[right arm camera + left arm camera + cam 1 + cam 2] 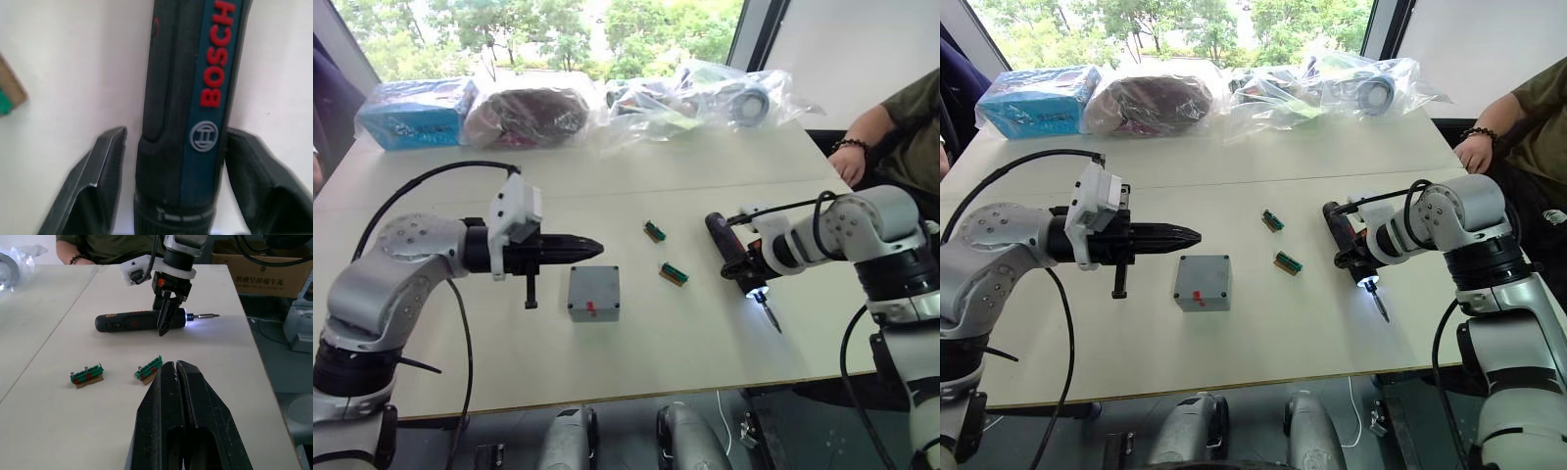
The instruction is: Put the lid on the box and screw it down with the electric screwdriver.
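The grey lid (594,286), with a tiny red mark, lies flat on top of the box (605,315) in the middle of the table and hides its inside. My left gripper (597,245) hovers shut and empty just behind the box, its fingers (177,382) pressed together. To the right, the electric screwdriver (720,233) lies on the table with its bit toward the near edge and its tip light on. My right gripper (749,274) is open and straddles the screwdriver (195,73) near the tip end. One finger (98,166) stands clear of it.
Two green-gold pieces (654,231) (674,274) lie between the box and the screwdriver. A blue packet (416,113) and plastic bags (695,98) line the far edge. A person's arm (862,147) rests at the far right corner.
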### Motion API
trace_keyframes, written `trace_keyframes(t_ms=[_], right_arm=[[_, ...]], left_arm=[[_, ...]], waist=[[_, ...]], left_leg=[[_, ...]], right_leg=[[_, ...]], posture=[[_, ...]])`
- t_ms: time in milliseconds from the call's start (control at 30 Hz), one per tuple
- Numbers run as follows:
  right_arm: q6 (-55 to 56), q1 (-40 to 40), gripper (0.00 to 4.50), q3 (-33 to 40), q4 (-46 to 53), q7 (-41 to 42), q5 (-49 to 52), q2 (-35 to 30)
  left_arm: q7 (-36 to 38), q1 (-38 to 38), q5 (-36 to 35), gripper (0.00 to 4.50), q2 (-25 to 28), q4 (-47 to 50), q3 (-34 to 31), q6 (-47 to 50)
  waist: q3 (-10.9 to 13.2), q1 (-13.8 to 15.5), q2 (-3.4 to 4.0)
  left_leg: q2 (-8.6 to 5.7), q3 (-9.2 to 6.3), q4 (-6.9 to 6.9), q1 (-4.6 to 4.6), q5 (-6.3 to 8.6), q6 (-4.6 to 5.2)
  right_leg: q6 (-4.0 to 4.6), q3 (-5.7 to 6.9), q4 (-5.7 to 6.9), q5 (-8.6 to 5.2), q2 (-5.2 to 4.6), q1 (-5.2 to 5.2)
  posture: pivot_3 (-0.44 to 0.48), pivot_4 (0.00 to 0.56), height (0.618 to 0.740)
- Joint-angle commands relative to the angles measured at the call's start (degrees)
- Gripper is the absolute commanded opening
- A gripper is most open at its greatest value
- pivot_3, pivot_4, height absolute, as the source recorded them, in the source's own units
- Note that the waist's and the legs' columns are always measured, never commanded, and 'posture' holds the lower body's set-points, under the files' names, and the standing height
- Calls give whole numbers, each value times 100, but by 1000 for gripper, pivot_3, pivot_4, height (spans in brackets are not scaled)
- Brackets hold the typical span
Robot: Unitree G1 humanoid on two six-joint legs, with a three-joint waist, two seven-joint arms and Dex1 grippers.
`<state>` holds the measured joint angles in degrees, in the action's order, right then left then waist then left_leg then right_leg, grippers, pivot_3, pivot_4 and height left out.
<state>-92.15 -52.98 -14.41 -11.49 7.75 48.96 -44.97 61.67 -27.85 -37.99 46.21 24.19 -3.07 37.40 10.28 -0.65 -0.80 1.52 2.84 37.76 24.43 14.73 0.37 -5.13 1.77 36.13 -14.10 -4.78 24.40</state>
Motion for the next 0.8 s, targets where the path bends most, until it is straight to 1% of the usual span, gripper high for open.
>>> trace_keyframes(t_ms=[33,267,433,500,567,633,700,800], right_arm=[[-35,-45,4467,-65,-73,-7,-139,-2],[-35,-184,4467,-187,156,157,-213,-163],[87,-417,4467,-274,991,393,-769,-460],[160,-656,4467,-28,1349,555,-838,-539],[739,-774,4467,66,1870,1027,-905,-756],[963,-759,4467,678,2121,1394,-566,-524],[1353,-594,4467,1249,2394,1727,-306,-297],[2677,167,4467,1508,3308,2662,-376,-412]], left_arm=[[-74,-96,-80,0,80,195,-85,34],[-117,-100,-56,0,83,197,-63,60],[-62,38,32,0,200,160,-105,11],[-46,130,2,0,309,133,-249,11],[-54,190,103,0,422,-12,-351,-81],[-89,241,167,0,467,-144,-415,-159],[-101,283,194,0,492,-228,-447,-202],[-79,391,222,0,543,-323,-500,-213]], waist=[[0,7,0],[0,7,1],[7,1,10],[10,-15,15],[12,-18,18],[12,-13,18],[12,-7,12],[11,33,9]], left_leg=[[0,0,5,0,0,0],[1,0,17,2,0,0],[1,2,17,10,0,0],[1,2,17,11,0,0],[7,5,16,11,0,0],[12,2,13,11,1,1],[19,1,11,9,1,1],[22,2,13,9,1,1]], right_leg=[[0,0,0,0,0,-2],[2,-3,1,4,1,-6],[1,-5,2,4,2,5],[1,-6,5,4,2,8],[0,-8,7,5,8,13],[0,-6,8,5,16,15],[0,-3,8,4,25,14],[0,-3,7,5,24,12]], posture=[[0,150,740],[0,150,740],[0,150,740],[0,150,740],[0,150,740],[0,150,740],[0,150,740],[0,150,740]])
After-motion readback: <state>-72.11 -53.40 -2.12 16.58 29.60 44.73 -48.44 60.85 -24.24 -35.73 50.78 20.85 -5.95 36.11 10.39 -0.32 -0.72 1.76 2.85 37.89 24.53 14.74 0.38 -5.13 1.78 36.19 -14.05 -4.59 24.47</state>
